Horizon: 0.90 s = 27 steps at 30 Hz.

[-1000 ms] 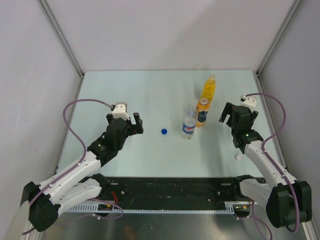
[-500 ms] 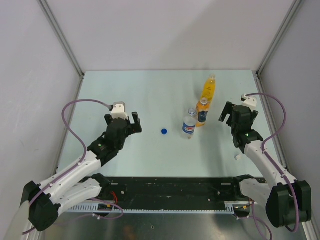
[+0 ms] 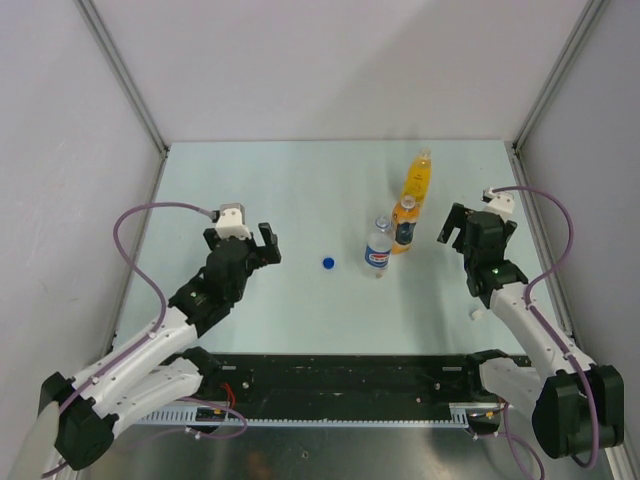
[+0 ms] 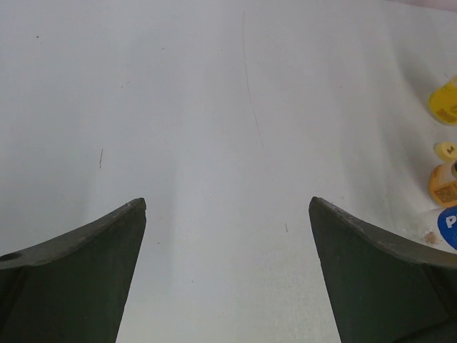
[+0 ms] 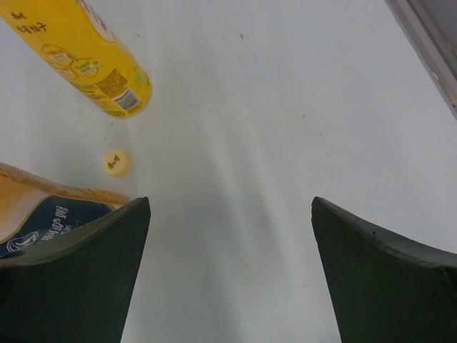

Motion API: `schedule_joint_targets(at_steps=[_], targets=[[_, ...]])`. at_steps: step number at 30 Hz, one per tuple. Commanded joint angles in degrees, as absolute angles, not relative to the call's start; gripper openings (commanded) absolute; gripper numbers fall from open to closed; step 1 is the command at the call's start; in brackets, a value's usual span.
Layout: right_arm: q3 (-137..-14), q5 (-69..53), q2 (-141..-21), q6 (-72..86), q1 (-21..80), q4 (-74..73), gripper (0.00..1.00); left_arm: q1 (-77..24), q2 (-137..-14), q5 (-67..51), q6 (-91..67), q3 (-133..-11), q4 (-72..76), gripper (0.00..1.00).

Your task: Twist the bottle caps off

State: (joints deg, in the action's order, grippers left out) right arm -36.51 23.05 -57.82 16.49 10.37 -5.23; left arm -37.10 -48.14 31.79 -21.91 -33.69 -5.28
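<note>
- water bottle [image 3: 378, 250]: upright on the table [image 3: 280, 180]; reference for everything below.
- short orange bottle [image 3: 404, 226]: just back-right of it, upright; can't tell if the 2 touch.
- tall yellow-orange bottle [image 3: 418, 182]: further back-right, on the same line.
- blue cap [image 3: 328, 263]: lying on the table left of it, apart.
- yellow cap [image 5: 116, 161]: on the table back-right of it, between the 2 orange bottles.
- left gripper [image 3: 268, 246]: well left of it, jaws spread wide, holding nothing.
- right gripper [image 3: 447, 228]: right of it, past the short bottle, jaws spread wide, holding nothing.
</note>
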Motion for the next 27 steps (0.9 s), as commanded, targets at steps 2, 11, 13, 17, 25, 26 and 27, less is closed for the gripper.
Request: schedule_joint_targets(at_steps=[2,11,13,17,25,26,27], targets=[[-36.6,22.5,-54.6,17.3,10.2,-2.9,0.99,-37.1,-45.4,33.3,-20.7,-34.5,-4.0,0.99],[-36.6,21.1,-49.3,17.6,10.1,-2.3,0.99,-37.0,-43.2,32.8,-19.6,-35.1,-4.1,0.99],[-36.6,20.7,-48.0,17.8,10.2,-2.2,0.98,-37.1,-42.9,32.7,-19.3,-35.4,-4.1,0.99],[-36.7,20.1,-45.6,18.1,10.2,-1.5,0.97,-37.0,-42.4,32.7,-18.8,-36.1,-4.0,0.99],[-36.7,19.8,-41.8,17.7,10.2,-0.6,0.96,-37.0,-41.1,32.5,-18.4,-37.4,-4.0,0.99],[-36.7,19.5,-41.4,17.8,10.2,-0.6,0.97,-37.1,-41.0,32.4,-18.3,-37.7,-4.0,0.99],[-36.7,19.1,-41.1,17.9,10.2,-0.6,0.97,-37.1,-40.9,32.4,-18.2,-37.9,-4.0,0.99]])
